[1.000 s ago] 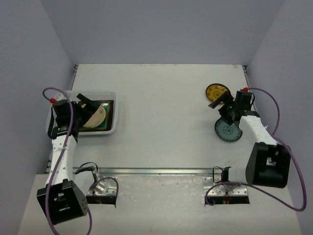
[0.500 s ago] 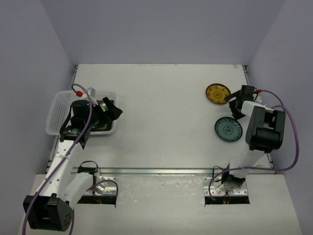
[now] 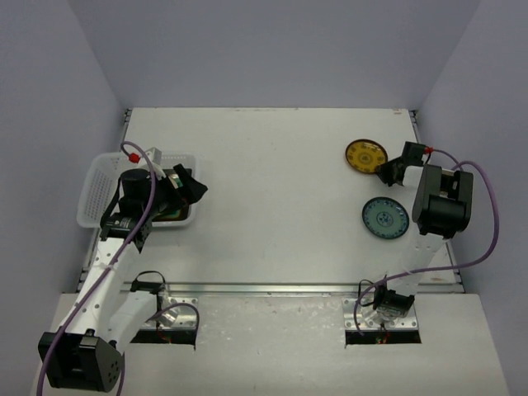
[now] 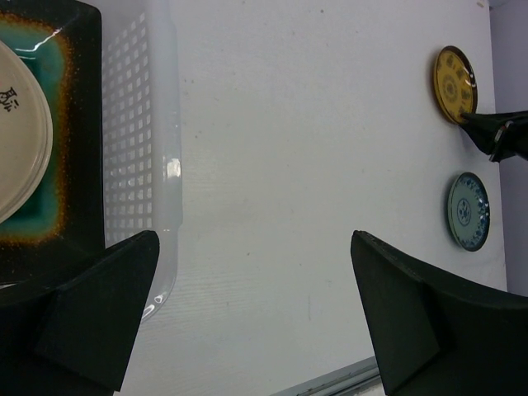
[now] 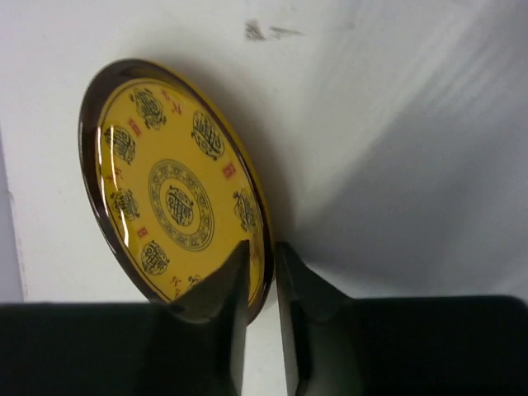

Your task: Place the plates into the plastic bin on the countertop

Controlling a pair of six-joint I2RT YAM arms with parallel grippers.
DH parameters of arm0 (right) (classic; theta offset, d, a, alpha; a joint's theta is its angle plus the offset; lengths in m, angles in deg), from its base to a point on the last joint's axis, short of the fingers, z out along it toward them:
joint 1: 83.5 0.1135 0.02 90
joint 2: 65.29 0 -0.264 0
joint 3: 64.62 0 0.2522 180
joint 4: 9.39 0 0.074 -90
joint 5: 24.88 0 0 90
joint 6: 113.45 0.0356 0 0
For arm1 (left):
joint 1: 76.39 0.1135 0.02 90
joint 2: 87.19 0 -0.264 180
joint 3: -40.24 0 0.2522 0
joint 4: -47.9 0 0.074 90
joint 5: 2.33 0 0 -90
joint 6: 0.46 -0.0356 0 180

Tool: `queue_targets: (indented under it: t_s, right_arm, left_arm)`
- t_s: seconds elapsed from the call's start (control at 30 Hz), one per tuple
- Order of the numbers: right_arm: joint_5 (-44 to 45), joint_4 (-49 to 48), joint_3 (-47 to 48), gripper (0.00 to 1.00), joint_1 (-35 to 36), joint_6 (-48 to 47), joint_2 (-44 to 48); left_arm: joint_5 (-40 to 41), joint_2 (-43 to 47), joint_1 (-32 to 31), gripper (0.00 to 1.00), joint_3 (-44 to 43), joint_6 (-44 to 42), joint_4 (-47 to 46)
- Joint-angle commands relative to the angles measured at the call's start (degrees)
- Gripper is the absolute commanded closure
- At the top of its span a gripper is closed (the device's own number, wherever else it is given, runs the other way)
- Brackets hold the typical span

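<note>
A brown-yellow patterned plate (image 3: 366, 156) (image 5: 169, 194) lies at the back right of the countertop (image 3: 272, 190). My right gripper (image 3: 386, 170) (image 5: 262, 276) is shut on its right rim, one finger over the face and one under the edge. A pale blue plate (image 3: 385, 218) (image 4: 468, 210) sits just in front of it. The plastic bin (image 3: 103, 177) (image 4: 140, 140) stands at the left and holds a teal square plate (image 4: 37, 216) with a cream plate (image 4: 21, 140) on it. My left gripper (image 3: 188, 186) (image 4: 256, 318) hangs open and empty beside the bin's right wall.
A metal rail (image 3: 264, 289) runs along the countertop's front edge. Purple-grey walls close in the left, right and back. In the left wrist view the right gripper's dark tip (image 4: 495, 132) shows beside the yellow plate (image 4: 455, 82).
My right gripper swung from above the blue plate to the yellow plate's rim and closed on it. The left gripper left the bin, its cream plate staying inside, then held still.
</note>
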Motion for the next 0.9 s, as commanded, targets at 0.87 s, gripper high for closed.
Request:
queue_targets:
  t_s: [0.87]
  right_arm:
    - [-35.44, 7.85, -4.87, 1.0, 38.38, -16.37, 26.12]
  left_arm:
    - [-9.99, -19.58, -17.51, 0.06, -2.59, 7.28, -18.42]
